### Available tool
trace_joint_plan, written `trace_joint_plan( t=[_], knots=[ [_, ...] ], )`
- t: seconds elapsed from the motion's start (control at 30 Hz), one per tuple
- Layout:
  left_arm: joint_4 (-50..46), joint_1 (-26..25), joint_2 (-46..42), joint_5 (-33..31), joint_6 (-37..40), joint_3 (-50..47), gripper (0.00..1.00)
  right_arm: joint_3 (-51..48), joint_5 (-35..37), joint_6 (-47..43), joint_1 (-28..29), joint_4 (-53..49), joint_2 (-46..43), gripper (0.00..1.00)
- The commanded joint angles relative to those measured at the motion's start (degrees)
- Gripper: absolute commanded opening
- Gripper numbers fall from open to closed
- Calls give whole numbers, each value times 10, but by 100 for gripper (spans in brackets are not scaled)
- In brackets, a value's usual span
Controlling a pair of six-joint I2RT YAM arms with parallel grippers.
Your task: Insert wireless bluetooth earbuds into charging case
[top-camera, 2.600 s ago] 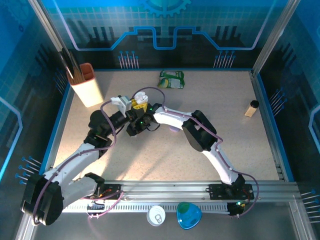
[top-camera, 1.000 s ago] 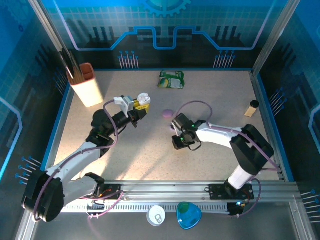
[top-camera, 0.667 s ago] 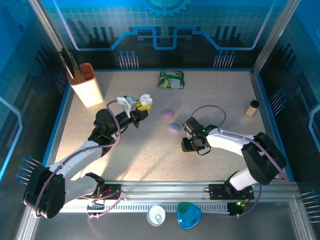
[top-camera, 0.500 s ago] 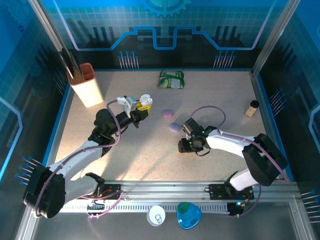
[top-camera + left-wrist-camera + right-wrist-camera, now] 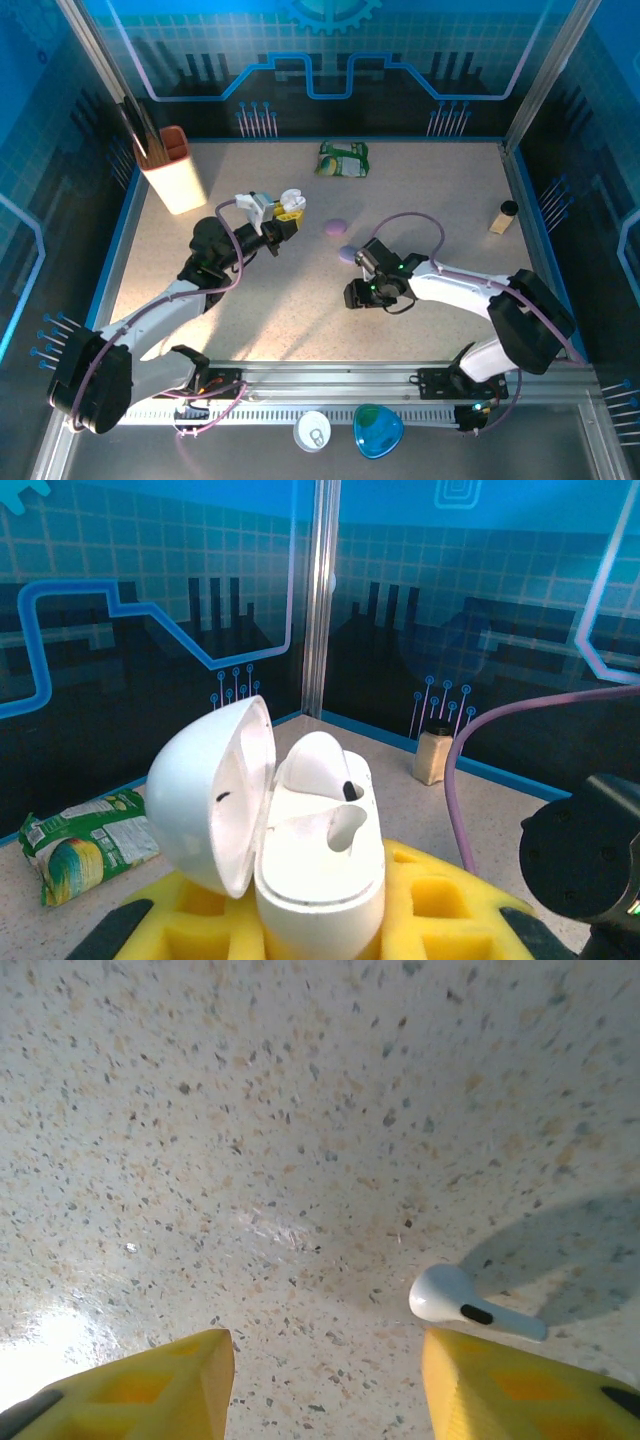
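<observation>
We see the left fingers (image 5: 289,212), padded in yellow, closed on the white charging case (image 5: 320,880) and holding it raised off the table (image 5: 300,320), left of the middle. In the left wrist view its lid (image 5: 205,800) is swung open to the left. One white earbud (image 5: 312,762) sits in the farther well, and the nearer well (image 5: 345,827) shows its bare hollow. The right fingers (image 5: 354,294) hang low over the table near the middle, to the right of the case and nearer to us. They stand apart with only speckled table between them. In the right wrist view a second earbud (image 5: 458,1302) lies on its side on the table just ahead of the right-hand yellow finger, with its stem pointing right. We cannot tell whether it touches that finger. In the top view two lilac pebble-shaped cases lie between the ends of the two arms: the farther lilac case (image 5: 335,227) sits apart on open table, and the nearer lilac case (image 5: 348,253) lies just beside the right arm's wrist. A green packet (image 5: 343,158) lies at the far edge near the middle. An orange-rimmed holder (image 5: 172,172) with dark sticks stands at the far left, and a small dark-capped bottle (image 5: 503,216) stands by the right edge.
</observation>
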Motion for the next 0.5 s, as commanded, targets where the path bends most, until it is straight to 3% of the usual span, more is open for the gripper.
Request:
trace_joint_plan(
  t=[0.0, 0.47],
  knots=[
    [27, -4, -1, 2, 10, 4, 0, 26, 19, -36, -5, -36, -10, 53],
    [26, -4, -8, -3, 12, -12, 0, 147, -14, -203, -47, -161, 133, 50]
  ],
)
